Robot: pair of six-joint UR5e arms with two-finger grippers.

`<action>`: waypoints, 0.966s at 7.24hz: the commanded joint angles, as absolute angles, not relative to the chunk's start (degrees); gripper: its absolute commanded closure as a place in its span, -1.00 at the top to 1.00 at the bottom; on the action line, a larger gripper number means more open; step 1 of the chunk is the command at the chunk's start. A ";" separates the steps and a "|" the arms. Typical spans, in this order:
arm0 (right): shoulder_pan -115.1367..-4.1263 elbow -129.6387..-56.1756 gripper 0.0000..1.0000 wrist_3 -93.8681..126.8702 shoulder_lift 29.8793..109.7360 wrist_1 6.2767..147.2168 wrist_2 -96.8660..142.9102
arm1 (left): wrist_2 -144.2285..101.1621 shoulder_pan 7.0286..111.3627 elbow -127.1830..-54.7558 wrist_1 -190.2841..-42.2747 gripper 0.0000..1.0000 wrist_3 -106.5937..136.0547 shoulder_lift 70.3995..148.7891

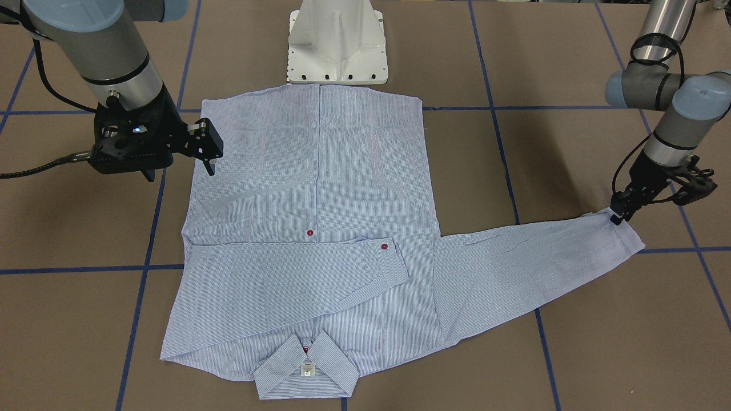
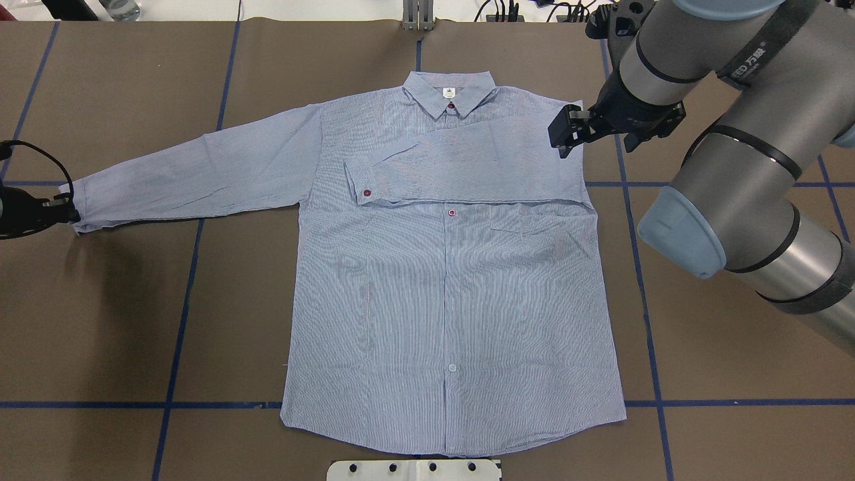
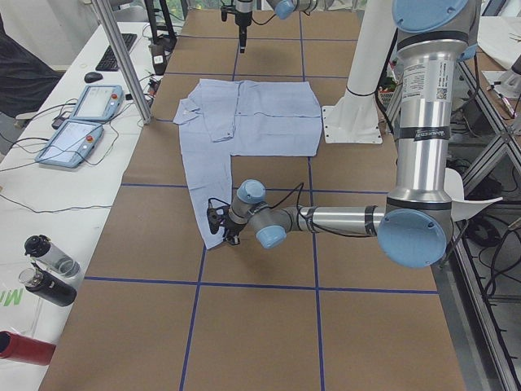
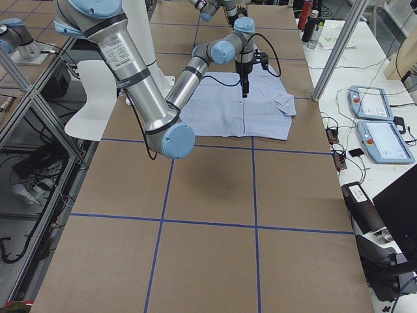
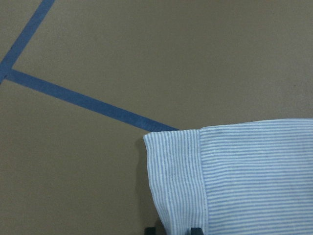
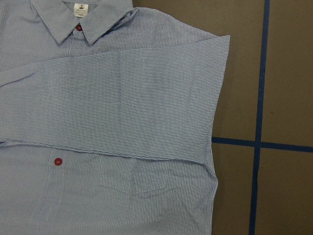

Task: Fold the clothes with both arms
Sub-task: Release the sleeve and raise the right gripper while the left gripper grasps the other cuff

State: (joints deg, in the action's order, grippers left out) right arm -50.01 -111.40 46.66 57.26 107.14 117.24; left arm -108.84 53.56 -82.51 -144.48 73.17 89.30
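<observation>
The striped shirt (image 2: 454, 300) lies flat and front up, collar (image 2: 451, 93) on the far side from me. One sleeve is folded across the chest, its cuff (image 2: 364, 184) with a red button. The other sleeve (image 2: 200, 174) lies stretched out to my left. My left gripper (image 2: 67, 214) is low at that sleeve's cuff (image 5: 234, 176) and closing on its edge; it also shows in the front view (image 1: 619, 217). My right gripper (image 2: 563, 143) hovers open and empty above the folded shoulder edge (image 6: 215, 98), and it also shows in the front view (image 1: 208, 162).
The white pedestal base (image 1: 337, 45) stands just behind the shirt's hem. Blue tape lines (image 2: 180, 321) cross the brown table. My right arm's forearm (image 2: 735, 167) hangs over the table's right part. Teach pendants (image 3: 81, 122) and bottles (image 3: 49, 269) sit on a side bench.
</observation>
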 commanded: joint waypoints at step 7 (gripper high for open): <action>-51.76 -116.10 0.99 43.79 69.06 107.49 117.77 | -119.97 61.26 -104.74 -117.24 -1.00 73.74 99.70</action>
